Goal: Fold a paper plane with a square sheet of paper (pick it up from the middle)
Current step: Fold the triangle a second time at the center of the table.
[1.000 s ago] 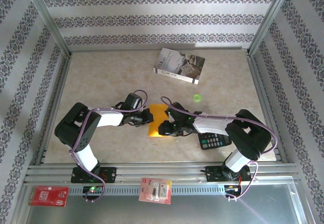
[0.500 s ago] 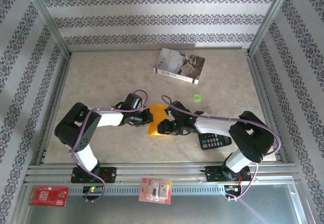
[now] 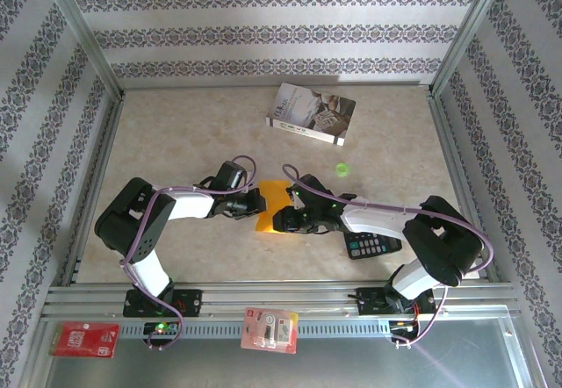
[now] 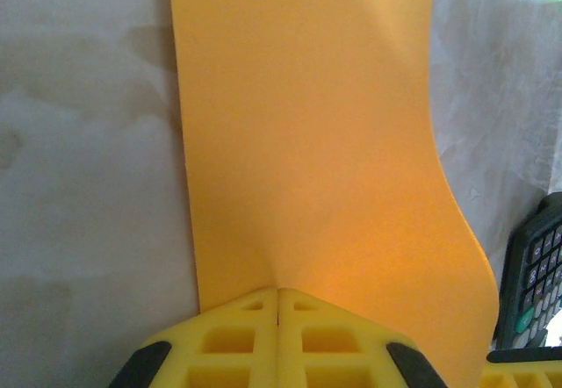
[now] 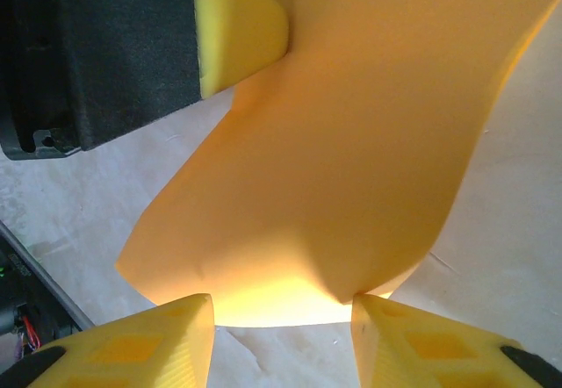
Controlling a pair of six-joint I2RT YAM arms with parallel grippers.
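left fingers clamped on square sheet of paper; right fingers apart at its edge

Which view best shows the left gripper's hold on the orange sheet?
Left wrist: left gripper shut on the edge of the sheet, paper puckered there. Right wrist shows one finger on it; top external, too small.

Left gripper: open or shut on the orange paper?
Shut: the left gripper has its yellow fingertips together, pinching the thin orange paper sheet.
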